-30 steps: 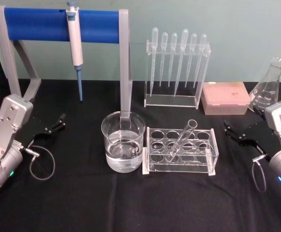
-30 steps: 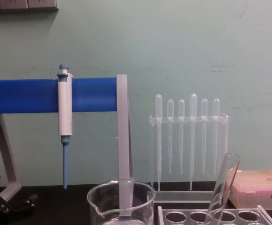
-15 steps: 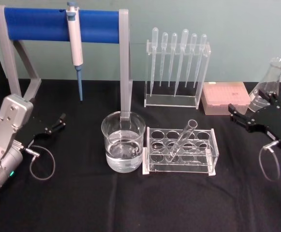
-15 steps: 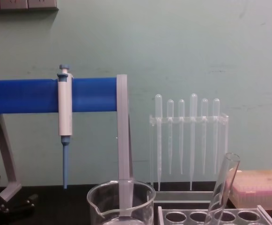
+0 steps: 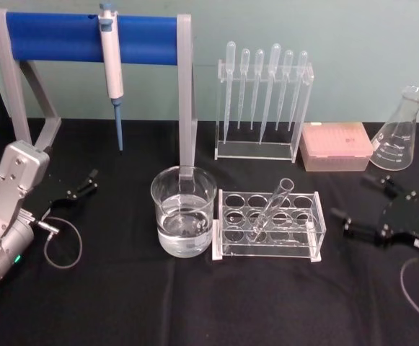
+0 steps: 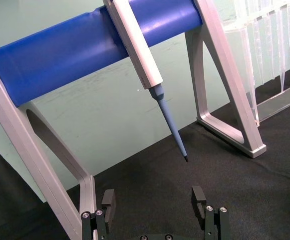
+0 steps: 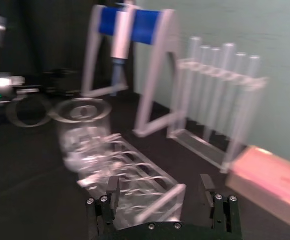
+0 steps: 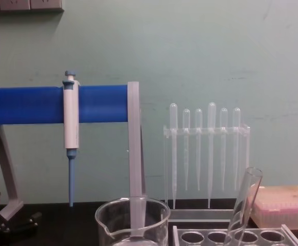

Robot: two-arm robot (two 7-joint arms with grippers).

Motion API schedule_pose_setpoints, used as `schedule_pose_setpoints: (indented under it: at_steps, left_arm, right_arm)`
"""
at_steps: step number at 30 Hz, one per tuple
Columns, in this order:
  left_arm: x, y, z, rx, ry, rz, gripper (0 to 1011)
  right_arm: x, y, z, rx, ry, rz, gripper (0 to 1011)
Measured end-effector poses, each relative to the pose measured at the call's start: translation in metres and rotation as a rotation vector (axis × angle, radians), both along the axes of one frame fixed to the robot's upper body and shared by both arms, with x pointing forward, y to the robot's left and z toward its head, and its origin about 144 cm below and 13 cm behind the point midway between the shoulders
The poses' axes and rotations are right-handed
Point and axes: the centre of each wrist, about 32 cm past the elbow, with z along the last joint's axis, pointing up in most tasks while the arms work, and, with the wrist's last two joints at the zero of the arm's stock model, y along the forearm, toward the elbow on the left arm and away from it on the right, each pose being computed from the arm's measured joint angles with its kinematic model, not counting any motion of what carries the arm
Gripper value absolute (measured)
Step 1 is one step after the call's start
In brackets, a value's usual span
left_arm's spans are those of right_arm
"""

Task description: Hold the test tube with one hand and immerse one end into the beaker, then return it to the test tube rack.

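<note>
Test tube [image 5: 272, 207] sits in the test tube rack [image 5: 304, 249] at table centre, in a middle hole. It is tilted, with the open rim leaning toward 1 o'clock and the rounded end down near the rack floor. Nothing grips it. In the chest view the tube [image 8: 246, 205] pokes up at a slant above the rack top.

Beaker [image 5: 159, 205] stands upright just beside the rack at its 9 o'clock, close but whether they touch I cannot tell. It is roughly half full of clear liquid.

Right gripper [image 5: 353, 203] is low over the black table [image 5: 195, 303] at the rack's 3 o'clock, near it but apart. Its fingers are spread wide and hold nothing. The right wrist view shows the same wide gap [image 7: 159, 190], with the rack and beaker ahead.

Left gripper [image 5: 79, 189] is parked at the beaker's 9 o'clock, well apart from it. Its fingers are wide apart [image 6: 153, 199] and empty, facing the blue stand [image 5: 58, 36].

A white-and-blue pipette [image 5: 111, 65] hangs on that stand at 11 o'clock. The dropper stand [image 5: 256, 150] is at 12, the pink tip box [image 5: 335, 144] at 1 and the flask [image 5: 400, 137] at 2.
</note>
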Motion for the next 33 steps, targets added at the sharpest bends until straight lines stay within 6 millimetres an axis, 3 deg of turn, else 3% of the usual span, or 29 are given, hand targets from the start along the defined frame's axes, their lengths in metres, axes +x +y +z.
schedule_pose_setpoints:
  at_steps: [6, 14, 33]
  left_arm:
    - [0.000, 0.000, 0.000, 0.000, 0.000, 0.000, 1000]
    - [0.000, 0.000, 0.000, 0.000, 0.000, 0.000, 1000]
    - [0.000, 0.000, 0.000, 0.000, 0.000, 0.000, 1000]
  right_arm:
    - [-0.005, 0.003, -0.009, 0.028, -0.012, 0.092, 1003]
    - [-0.004, 0.022, -0.018, 0.080, -0.017, 0.148, 1003]
    - [0.017, 0.062, -0.014, 0.102, 0.017, 0.167, 1003]
